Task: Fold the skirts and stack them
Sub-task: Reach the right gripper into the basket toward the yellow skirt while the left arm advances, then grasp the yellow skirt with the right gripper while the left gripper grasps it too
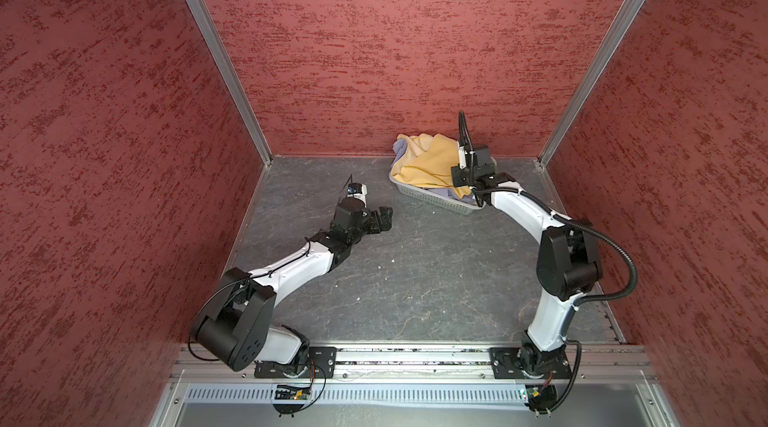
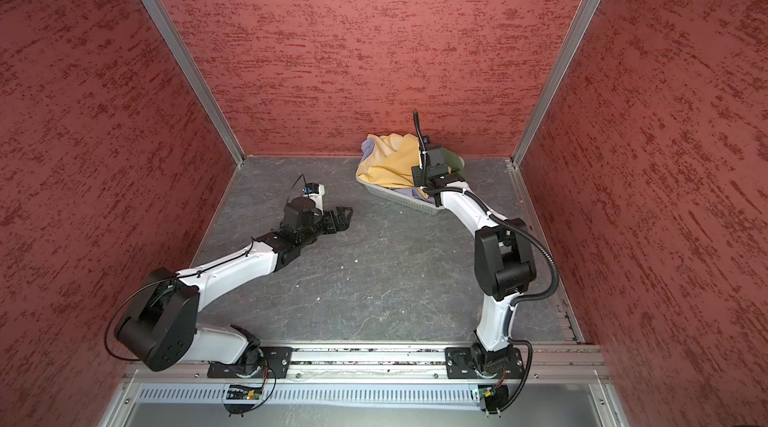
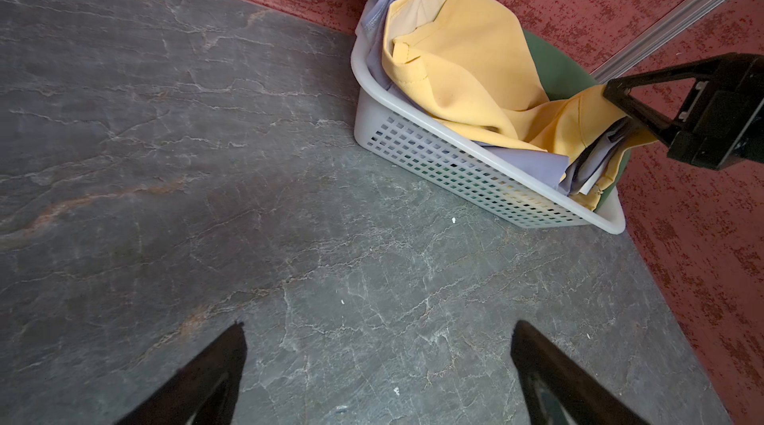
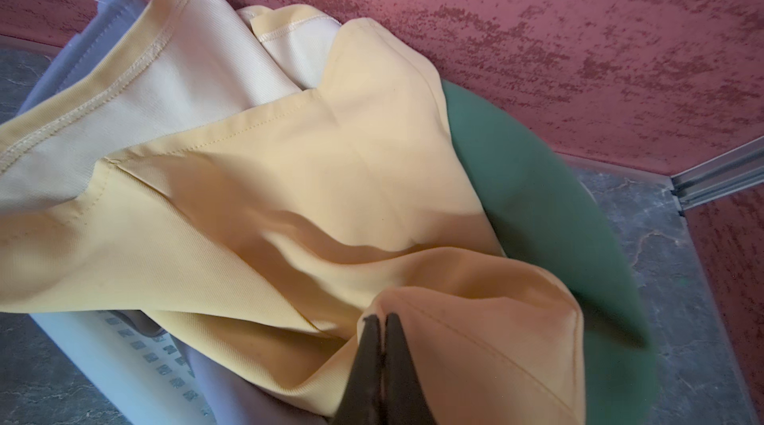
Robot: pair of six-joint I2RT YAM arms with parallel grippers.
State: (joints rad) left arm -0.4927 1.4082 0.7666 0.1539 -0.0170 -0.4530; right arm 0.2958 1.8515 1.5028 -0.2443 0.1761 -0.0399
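In both top views the mustard yellow cloth skirt (image 1: 428, 163) is heaped in the white perforated plastic basket (image 1: 436, 196), right gripper (image 4: 382, 317) hidden under its wrist; left wrist view: left gripper (image 3: 378, 325) is held spread wide, empty; right wrist view: a yellow fold is clamped, likely for lift-out, dark green cloth skirt (image 4: 537, 195) mostly buried.

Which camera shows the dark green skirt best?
The right wrist view: the green skirt spreads wide beside the yellow skirt. The left wrist view shows a smaller strip behind the yellow one; in a top view it is only a sliver.
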